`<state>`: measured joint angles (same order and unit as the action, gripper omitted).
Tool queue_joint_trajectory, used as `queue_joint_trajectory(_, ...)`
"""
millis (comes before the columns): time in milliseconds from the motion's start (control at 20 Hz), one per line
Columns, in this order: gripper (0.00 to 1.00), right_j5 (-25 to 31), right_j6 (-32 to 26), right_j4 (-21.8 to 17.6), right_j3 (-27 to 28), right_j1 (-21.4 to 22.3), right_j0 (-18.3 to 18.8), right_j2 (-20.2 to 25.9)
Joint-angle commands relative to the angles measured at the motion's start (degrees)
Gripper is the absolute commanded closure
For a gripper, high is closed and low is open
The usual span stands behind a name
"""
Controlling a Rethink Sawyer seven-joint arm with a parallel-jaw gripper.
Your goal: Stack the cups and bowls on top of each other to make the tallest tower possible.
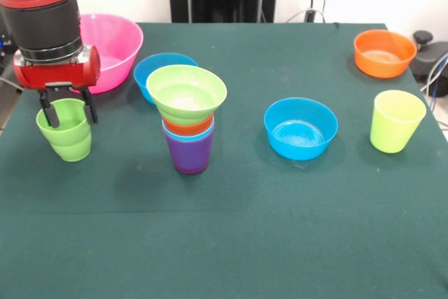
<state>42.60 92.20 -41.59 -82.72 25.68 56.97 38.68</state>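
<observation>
The tower (189,131) stands left of the table's middle: a purple cup (190,157) at the base, a light blue cup and an orange cup (187,128) nested in it, and a ridged green bowl (186,93) on top. My gripper (68,111) is at the left. Its fingers (89,108) straddle the rim of the stepped green cup (68,138), which stands upright. A yellow-green cup (397,121) stands at the right. A blue bowl (300,128) sits right of the tower, and another blue bowl (155,68) sits behind it.
A large pink bowl (115,40) sits at the far left behind my arm. An orange bowl (383,52) sits at the far right corner. The green tablecloth (231,236) covers the table.
</observation>
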Motion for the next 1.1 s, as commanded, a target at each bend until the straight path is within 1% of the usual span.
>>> queue_joint_trajectory(50, 0.0, 4.3, -8.8, -1.5, -3.0, 0.5, -2.7, -2.2)
queue_joint_trajectory(200, 0.0, 3.1, -8.3, -2.3, -4.1, 1.0, -2.7, -2.6)
queue_joint_trajectory(250, 0.0, 3.2, -8.7, -2.5, -3.4, 0.7, -2.8, -2.6)
queue_joint_trajectory(450, 0.0, 1.3, -9.6, -4.7, -3.6, -0.2, -2.4, -3.4)
queue_joint_trajectory(500, 0.0, 1.3, -9.7, -4.9, -3.5, -0.1, -2.3, -3.5)
queue_joint_trajectory(600, 0.0, 2.9, -9.1, -5.1, -3.1, 0.2, -3.0, -4.7)
queue_joint_trajectory(750, 0.0, 3.2, -10.0, -5.8, -3.0, 0.4, -3.3, -5.2)
queue_joint_trajectory(1100, 0.0, 0.7, -10.9, -7.2, -3.7, 0.0, -2.9, -5.8)
